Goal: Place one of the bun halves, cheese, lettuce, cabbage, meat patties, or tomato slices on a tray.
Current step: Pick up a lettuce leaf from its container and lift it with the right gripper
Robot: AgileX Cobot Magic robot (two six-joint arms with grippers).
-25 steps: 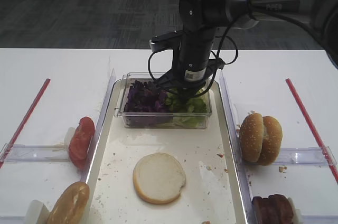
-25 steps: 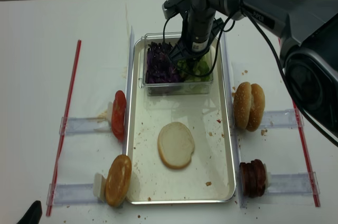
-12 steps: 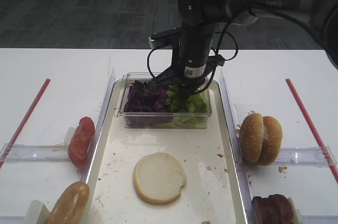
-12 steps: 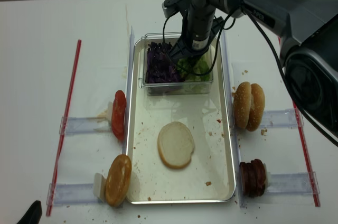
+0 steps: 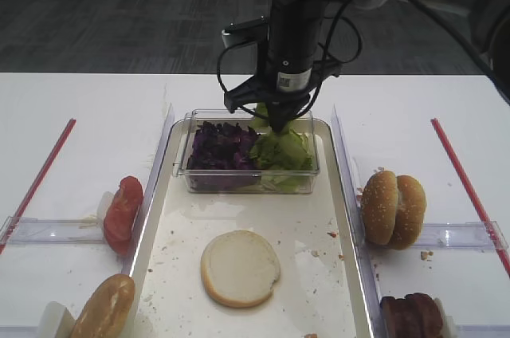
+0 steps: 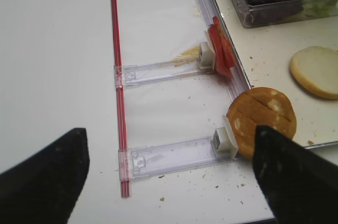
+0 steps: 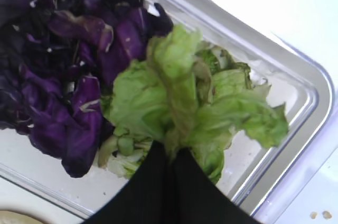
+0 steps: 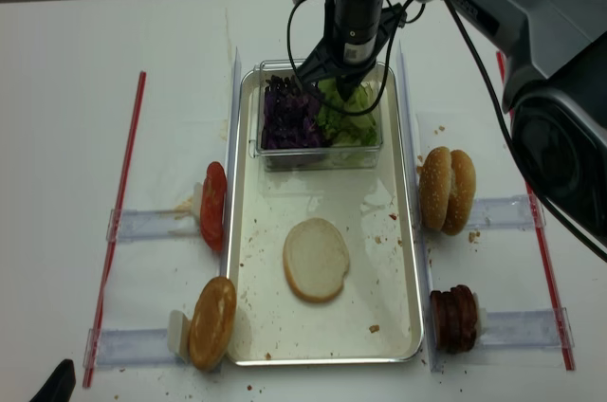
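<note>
Right wrist view: lettuce [image 7: 179, 97], light, limp, tear-prone, pinched at its bunched stem end by the right gripper [image 7: 171, 155], jaws closed on it, just above the clear box [image 7: 296, 129], beside the cabbage [image 7: 58, 65].

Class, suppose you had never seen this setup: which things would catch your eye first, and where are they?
The right end effector, shut on a clump of lettuce, holds it above the clear box at the tray's far end. Beside the green leaves sits dark purple cabbage. A pale bun half lies alone mid-tray.
</note>
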